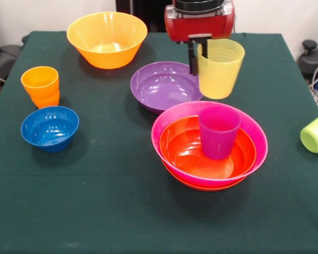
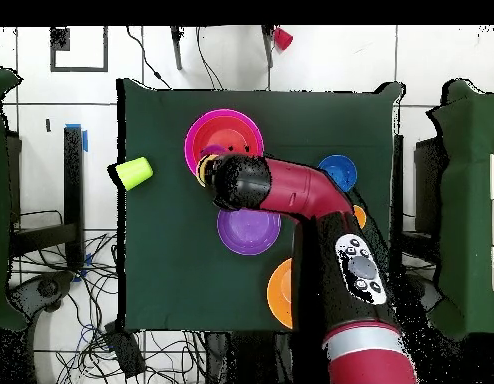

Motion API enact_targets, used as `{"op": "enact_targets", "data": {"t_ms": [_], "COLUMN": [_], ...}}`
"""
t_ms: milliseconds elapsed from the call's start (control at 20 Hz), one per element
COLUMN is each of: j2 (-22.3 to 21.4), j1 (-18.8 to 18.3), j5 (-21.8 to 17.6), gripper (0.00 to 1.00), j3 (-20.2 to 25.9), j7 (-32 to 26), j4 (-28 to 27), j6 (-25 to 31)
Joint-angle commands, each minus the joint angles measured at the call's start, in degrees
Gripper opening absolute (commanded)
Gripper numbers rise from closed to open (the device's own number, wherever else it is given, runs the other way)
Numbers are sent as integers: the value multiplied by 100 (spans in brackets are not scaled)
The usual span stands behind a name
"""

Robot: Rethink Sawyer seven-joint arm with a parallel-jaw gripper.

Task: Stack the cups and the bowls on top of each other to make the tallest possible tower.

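pink bowl (image 1: 169, 119) below gripper-held (image 1: 197, 57) yellow cup (image 1: 220, 69)

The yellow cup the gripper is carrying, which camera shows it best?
The front view: the yellow cup hangs in full sight from the gripper, above the table. In the overhead view the arm covers nearly all of it.

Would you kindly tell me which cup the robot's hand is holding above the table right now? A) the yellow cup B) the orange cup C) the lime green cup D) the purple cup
A: the hand grips the rim of the yellow cup, which hangs in the air above the rim of the pink bowl.
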Motion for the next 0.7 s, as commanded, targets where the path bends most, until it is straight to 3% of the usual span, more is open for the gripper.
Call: {"op": "enact_targets", "data": {"t_ms": [50,350,700], "j2": [223,349,606], "j1": [433,718,794], "j5": [-117,1,88], "gripper": [0,0,0], "j3": [113,-102,-119], "j7": [642,879,753], "j4": [-344,-771,-1274], "j6": [179,321,695]}}
